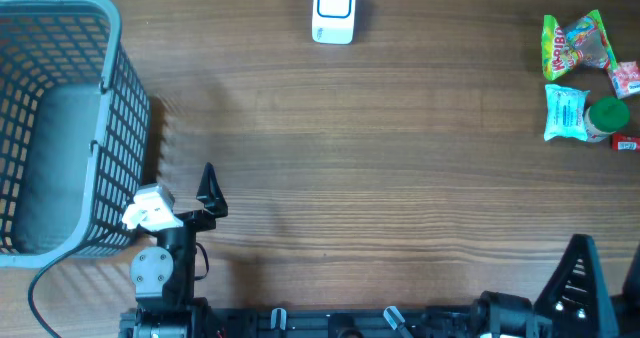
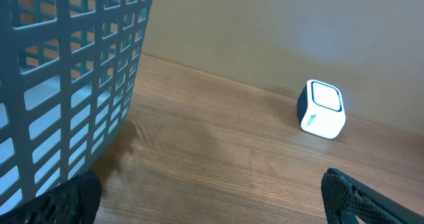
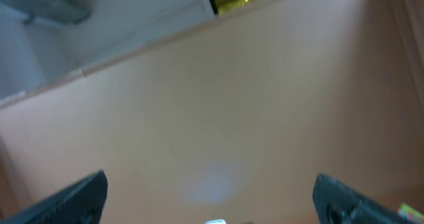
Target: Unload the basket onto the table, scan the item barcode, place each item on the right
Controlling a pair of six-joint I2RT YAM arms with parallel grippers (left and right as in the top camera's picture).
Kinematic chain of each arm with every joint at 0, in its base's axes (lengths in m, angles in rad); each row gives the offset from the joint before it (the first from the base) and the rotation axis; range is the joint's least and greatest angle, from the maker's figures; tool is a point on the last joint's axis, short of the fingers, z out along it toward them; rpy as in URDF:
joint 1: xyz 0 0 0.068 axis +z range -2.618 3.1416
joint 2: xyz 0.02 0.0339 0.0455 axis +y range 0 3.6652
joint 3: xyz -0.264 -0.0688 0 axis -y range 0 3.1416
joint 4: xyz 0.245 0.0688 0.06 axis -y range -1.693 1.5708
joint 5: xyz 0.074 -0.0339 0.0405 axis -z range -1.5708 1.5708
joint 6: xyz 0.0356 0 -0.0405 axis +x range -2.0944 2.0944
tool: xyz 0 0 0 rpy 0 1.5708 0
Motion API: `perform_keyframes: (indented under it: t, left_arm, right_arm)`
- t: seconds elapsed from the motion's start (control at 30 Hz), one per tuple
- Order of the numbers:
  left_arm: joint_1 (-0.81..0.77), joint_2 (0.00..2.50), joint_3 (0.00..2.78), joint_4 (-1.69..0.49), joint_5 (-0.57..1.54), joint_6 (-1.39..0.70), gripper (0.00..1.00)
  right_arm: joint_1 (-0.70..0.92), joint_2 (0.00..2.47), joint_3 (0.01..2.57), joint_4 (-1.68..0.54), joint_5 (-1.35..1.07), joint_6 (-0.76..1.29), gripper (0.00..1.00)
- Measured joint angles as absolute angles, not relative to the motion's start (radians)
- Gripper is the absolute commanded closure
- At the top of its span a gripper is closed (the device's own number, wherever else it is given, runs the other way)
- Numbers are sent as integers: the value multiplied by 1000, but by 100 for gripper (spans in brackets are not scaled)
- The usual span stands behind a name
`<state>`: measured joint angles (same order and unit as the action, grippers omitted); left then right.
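Observation:
The white barcode scanner (image 1: 333,11) stands at the far edge of the table, mid-width; in the left wrist view the scanner (image 2: 322,109) sits ahead and to the right. Packaged items lie at the far right: a colourful candy bag (image 1: 575,46), a white-and-blue packet (image 1: 564,113) and a green-lidded bottle (image 1: 607,115). My left gripper (image 1: 185,193) is open and empty beside the basket; its fingers (image 2: 371,197) stand wide apart. At the near right edge my right gripper (image 1: 605,278) is open and empty, well short of the items. Its camera points up at the wall.
A tall grey mesh basket (image 1: 60,118) fills the left side, and its wall (image 2: 66,71) is close to my left finger. Small red packets (image 1: 625,78) lie among the items at the right. The wooden table (image 1: 400,178) stretches between the arms and the scanner.

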<state>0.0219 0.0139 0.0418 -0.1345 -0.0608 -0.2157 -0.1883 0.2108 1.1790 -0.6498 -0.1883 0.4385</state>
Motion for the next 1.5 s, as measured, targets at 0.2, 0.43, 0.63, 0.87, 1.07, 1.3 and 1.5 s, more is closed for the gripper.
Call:
perform_keyframes:
  t: [0.2, 0.43, 0.63, 0.87, 1.07, 1.3, 1.5]
  left_arm:
    - [22, 14, 42, -134, -61, -216, 0]
    - [22, 14, 42, -134, -61, -216, 0]
    - [22, 14, 42, -134, -61, -216, 0]
    - [22, 14, 42, -134, -61, -216, 0]
    - [22, 14, 42, -134, -61, -216, 0]
    - [22, 14, 42, -134, -61, -216, 0]
    - [22, 14, 42, -134, -61, -216, 0]
  right_arm:
    - [-141, 20, 636, -54, -184, 424, 0]
    - [-60, 19, 226, 324, -220, 265, 0]
    - [-50, 18, 42, 318, -214, 229, 0]
    - [-22, 16, 6, 138, -203, 149, 0]
    - [-16, 15, 6, 11, -197, 102, 0]
    - [-16, 15, 6, 11, -197, 99, 0]
    - [-16, 15, 6, 11, -197, 99, 0]
